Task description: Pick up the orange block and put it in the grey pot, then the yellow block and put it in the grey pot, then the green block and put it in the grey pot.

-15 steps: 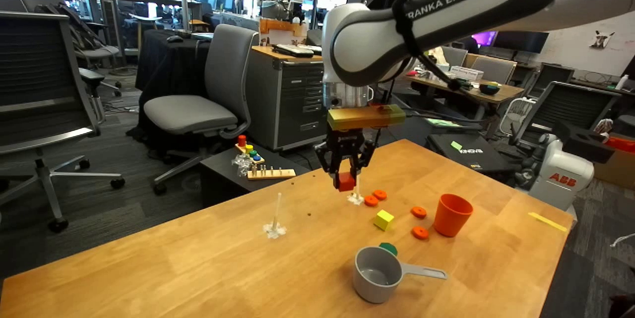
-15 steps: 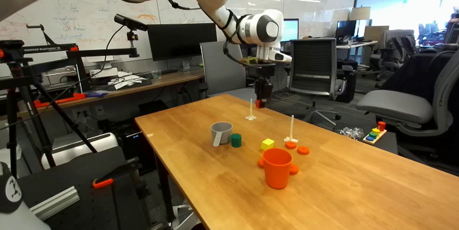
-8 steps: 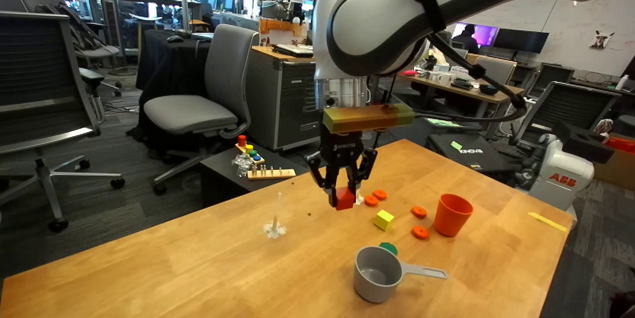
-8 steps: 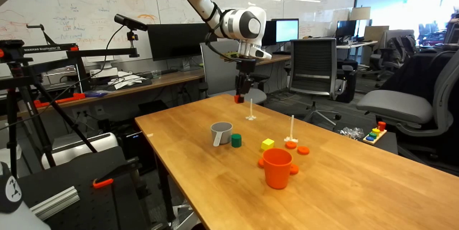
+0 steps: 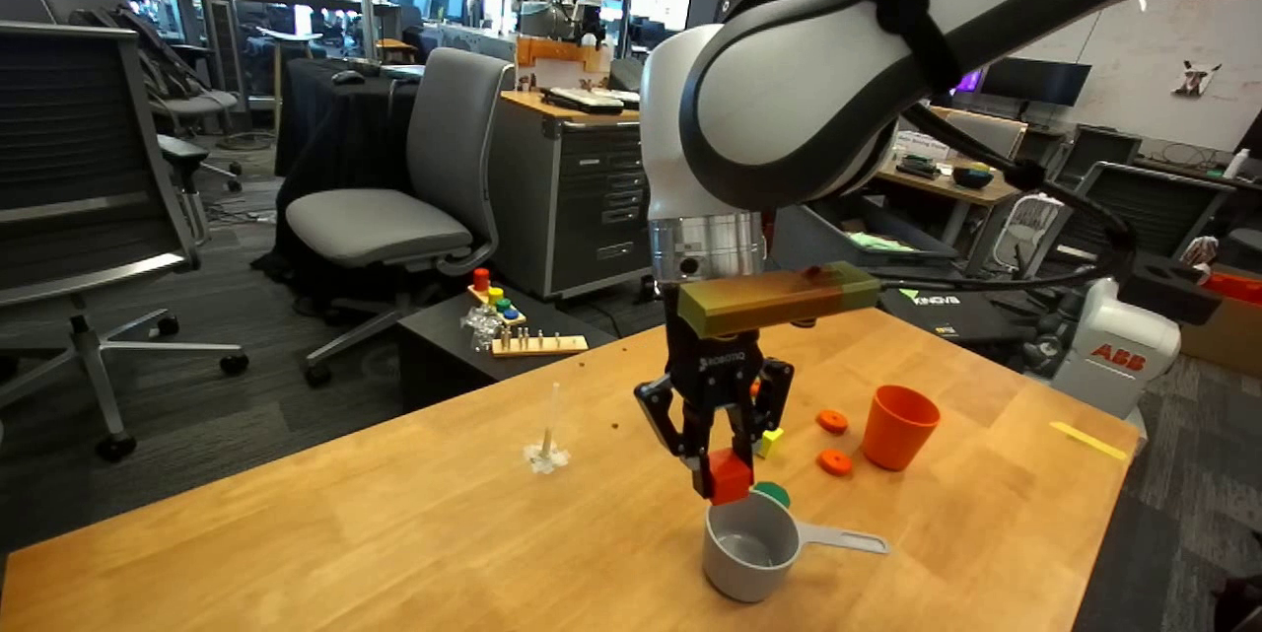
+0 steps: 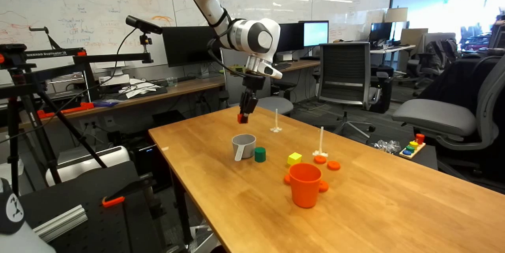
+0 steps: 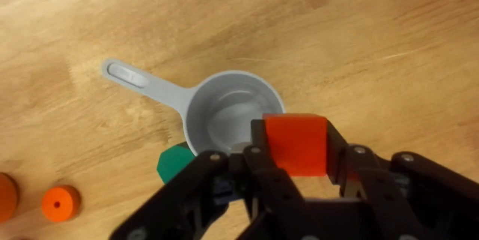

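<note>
Tool (image 5: 725, 470): clamped on orange block (image 5: 731, 481), midair
Grey pot (image 6: 248, 148): beside green block (image 6: 260, 154), toward table's (image 6: 363, 205) left corner in an exterior view

Yellow block (image 5: 772, 443) partly hidden in exterior view, green block (image 7: 173, 163) in wrist view.

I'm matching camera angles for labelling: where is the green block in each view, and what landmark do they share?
In an exterior view: the green block, low, right of centre, partly hidden behind the grey pot.
In an exterior view: the green block, below the middle, just right of the grey pot.
Wrist view: the green block, below and left of centre, partly covered by the gripper.
Shared landmark: the grey pot, in all three.
</note>
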Robot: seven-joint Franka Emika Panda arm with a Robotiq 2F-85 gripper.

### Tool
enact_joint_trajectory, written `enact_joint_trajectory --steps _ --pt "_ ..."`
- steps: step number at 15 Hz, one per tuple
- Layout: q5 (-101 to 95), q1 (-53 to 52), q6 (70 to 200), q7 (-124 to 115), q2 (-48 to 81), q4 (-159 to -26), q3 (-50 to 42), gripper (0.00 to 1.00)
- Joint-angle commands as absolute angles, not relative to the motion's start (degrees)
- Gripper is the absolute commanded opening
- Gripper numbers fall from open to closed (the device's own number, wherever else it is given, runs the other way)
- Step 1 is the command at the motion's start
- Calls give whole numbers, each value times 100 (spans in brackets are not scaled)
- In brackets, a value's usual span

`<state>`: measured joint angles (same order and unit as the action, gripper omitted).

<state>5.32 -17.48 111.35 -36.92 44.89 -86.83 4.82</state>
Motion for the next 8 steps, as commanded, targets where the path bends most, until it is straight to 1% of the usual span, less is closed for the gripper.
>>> enact_joint_trajectory --steps 1,8 --pt "751 -1703 11419 -3641 3842 -9614 503 13" --pt "565 -1693 11606 -3761 3484 -10246 260 13"
